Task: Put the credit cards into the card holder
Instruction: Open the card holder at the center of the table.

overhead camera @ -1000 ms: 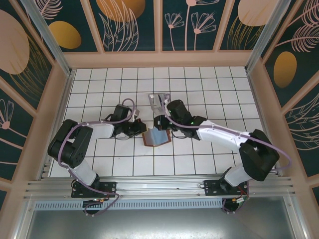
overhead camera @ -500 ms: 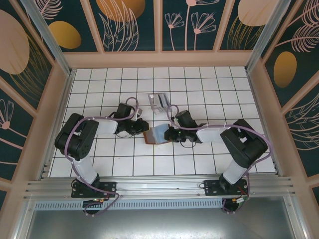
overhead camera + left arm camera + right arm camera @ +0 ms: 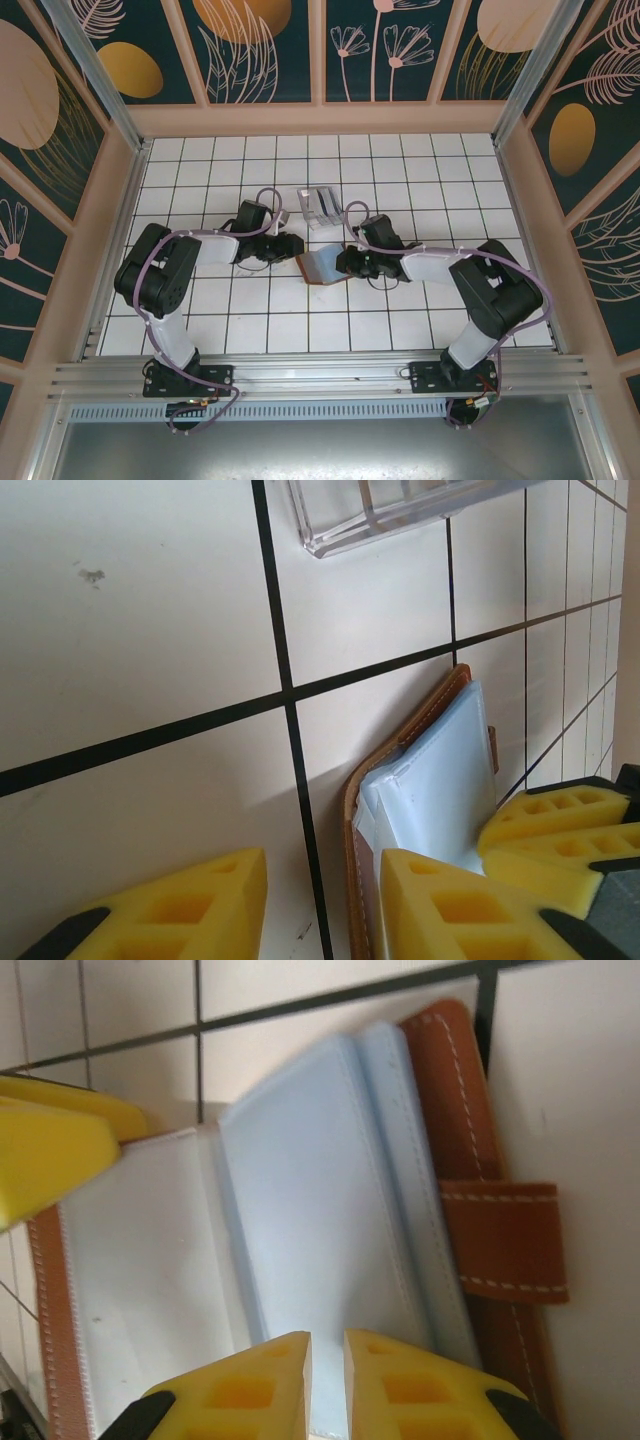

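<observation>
Top external view has the card holder (image 3: 320, 266) lying open on the tiled surface (image 3: 200, 330), between the two arms and near the middle. The left claw (image 3: 288, 247) is at its left edge and the right claw (image 3: 345, 263) at its right. From the left wrist, the left claw's jaws stand apart and astride the holder's stitched leather edge. One yellow finger (image 3: 450, 910) lies over the clear sleeves. From the right wrist, the right claw's jaws are drawn almost together at a bluish sleeve leaf. They look to be opening over it, not pinching it, though any contact is hidden. The step in hand, as I judge it, is spreading the holder and pinning it flat, with no card yet picked up. The credit cards (image 3: 325, 207) seem to be the pale pieces in the clear tray (image 3: 340, 535), just beyond the holder, though they are too small to be sure. The next move probably calls for one claw to keep the holder open while the other lifts clear and reaches to the tray. Room is tight where the two claws nearly meet over the holder, and the tray's rim lies close behind. Bare tiles lie open to the left, to the right and toward the arm bases. The strap (image 3: 500, 1240) lies out to one side, clear of the sleeves.
</observation>
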Robot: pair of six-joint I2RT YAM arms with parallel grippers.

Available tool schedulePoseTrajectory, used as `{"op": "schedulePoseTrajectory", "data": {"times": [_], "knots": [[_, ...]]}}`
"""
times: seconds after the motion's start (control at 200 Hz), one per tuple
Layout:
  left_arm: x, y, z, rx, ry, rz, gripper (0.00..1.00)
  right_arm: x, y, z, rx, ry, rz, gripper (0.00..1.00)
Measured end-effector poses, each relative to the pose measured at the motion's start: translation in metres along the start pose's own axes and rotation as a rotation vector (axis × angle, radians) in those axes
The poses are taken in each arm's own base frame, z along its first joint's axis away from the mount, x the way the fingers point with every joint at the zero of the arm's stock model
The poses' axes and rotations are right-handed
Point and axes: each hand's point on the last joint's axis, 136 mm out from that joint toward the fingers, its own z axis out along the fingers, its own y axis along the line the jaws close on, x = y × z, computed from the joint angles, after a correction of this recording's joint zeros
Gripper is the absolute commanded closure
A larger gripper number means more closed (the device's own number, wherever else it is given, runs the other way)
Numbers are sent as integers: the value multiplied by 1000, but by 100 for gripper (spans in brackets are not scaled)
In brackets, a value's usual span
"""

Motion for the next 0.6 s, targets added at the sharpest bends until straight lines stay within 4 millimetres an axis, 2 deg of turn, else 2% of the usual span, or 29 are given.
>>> {"op": "schedulePoseTrajectory", "data": {"times": [0.24,0.355,0.47,0.596], "knots": [[3,-8,-8,37,-30,-5,56,-16,14,-3,-25,-24,-17,81],[5,-11,-9,64,-33,-16,56,-14,9,3,-14,-10,-9,81],[16,-9,-11,87,-27,-46,60,-8,-2,10,10,12,8,81],[27,-2,-12,82,-18,-81,76,-7,-4,12,5,2,12,80]]}}
